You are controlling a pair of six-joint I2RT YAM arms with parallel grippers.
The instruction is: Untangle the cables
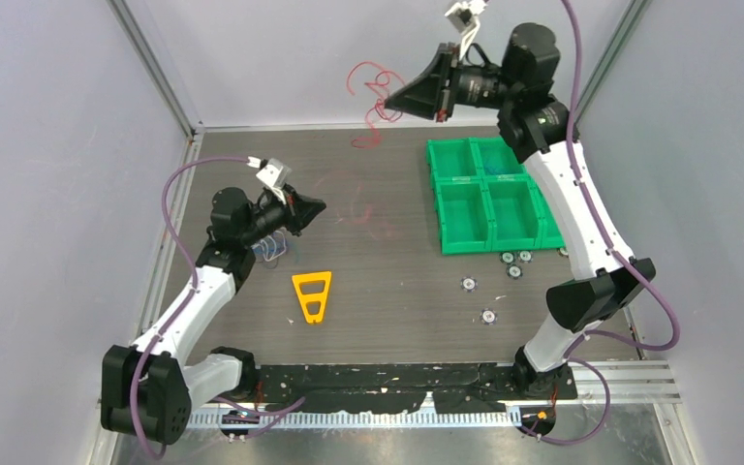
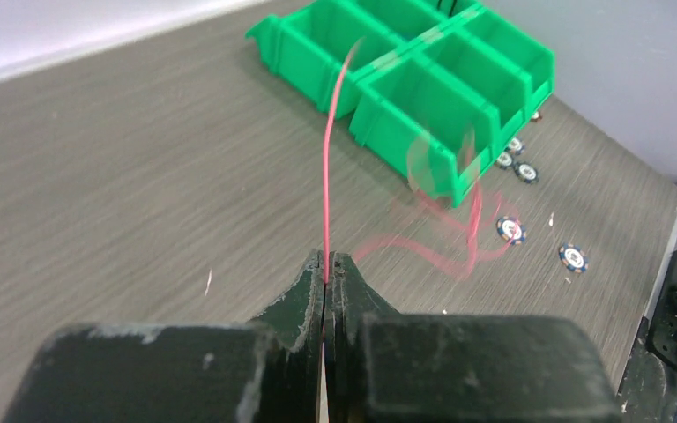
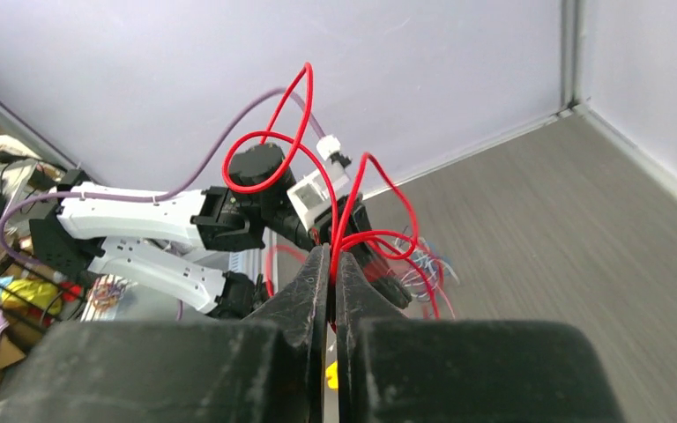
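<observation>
Plastic-sheathed cable (image 2: 325, 194), matt wood-grain table (image 1: 378, 291)

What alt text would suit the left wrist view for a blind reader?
The left gripper is shut on a thin red wire that runs up and away. Behind, green plastic bins stand on a grey wood-grain table, with small round discs beside them.

place: lab test cell | evidence: plain enclosure walls (image 1: 48, 145), aluminium frame posts (image 1: 153, 68)

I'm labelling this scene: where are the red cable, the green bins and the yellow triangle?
red cable (image 2: 325, 194), left wrist view, the straight upright stretch.
green bins (image 1: 465, 215), top external view, floor of near-left compartment.
yellow triangle (image 1: 310, 278), top external view, its top bar.
</observation>
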